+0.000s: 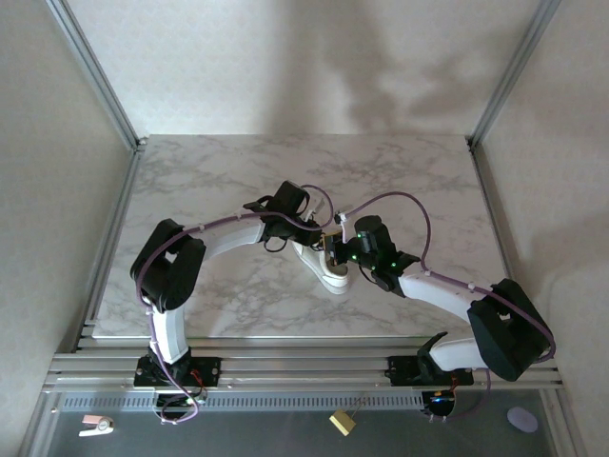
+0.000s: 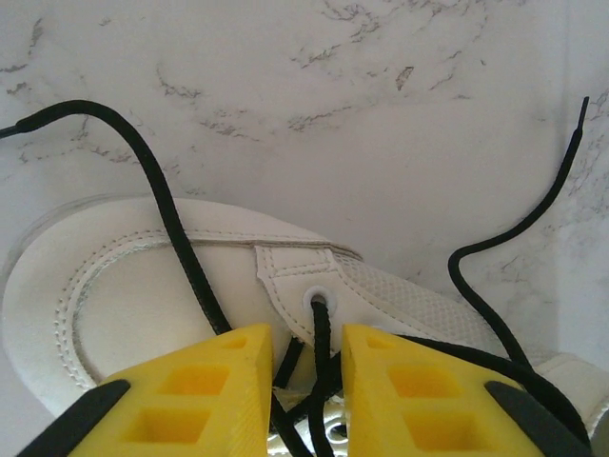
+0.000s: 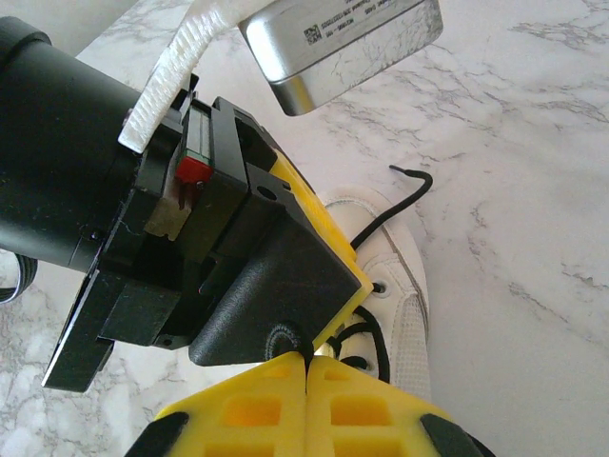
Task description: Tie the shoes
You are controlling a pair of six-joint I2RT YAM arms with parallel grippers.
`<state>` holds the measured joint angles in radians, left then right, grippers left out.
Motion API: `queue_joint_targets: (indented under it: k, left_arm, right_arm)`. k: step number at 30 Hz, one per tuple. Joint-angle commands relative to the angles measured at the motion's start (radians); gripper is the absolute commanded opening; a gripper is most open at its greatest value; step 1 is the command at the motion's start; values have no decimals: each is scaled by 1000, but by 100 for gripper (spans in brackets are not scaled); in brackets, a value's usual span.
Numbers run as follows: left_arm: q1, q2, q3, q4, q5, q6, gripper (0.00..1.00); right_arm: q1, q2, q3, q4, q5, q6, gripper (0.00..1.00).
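**Sneaker (image 1: 330, 273) lace looking ready to slip**

I'm seeing the sneaker lying mid-table (image 1: 219, 181) between both arms. I'm worrying the black lace (image 2: 322, 338) is going to slide free on any pull, since the left claw (image 2: 306, 354) is sitting only narrowly open around the strand coming out of the eyelet (image 2: 319, 297), not pinching it. The right claw (image 3: 306, 367) is pressing fully closed right beside it, and I can't tell whether it's trapping any lace.
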<state>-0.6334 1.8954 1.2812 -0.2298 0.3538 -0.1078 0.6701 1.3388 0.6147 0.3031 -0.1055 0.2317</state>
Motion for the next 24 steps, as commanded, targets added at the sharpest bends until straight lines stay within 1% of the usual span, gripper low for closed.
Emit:
queue_joint_targets:
  k: [1,7,9,12,15,24]
  left_arm:
    - [-1,19,-5,-18,-24,4,27]
    - [-2,25,-5,-20,-23,2,27]
    - [-2,25,-8,-15,-15,-1,23]
    - [-3,17,-16,-4,-5,-10,15]
    - [-1,-2,-22,8,-6,-19,10]
    - [4,-93,-54,56,-44,-57,4]
  right_arm:
    - [-3,-7,-16,18,-2,-3,0]
    - [-2,-8,-18,19,-3,0,0]
    - [-2,-8,-19,19,-2,0,0]
    - [-2,-8,-20,19,-2,-1,0]
    - [-2,-8,-20,21,-2,0,0]
    - [-3,-8,-21,21,2,-1,0]
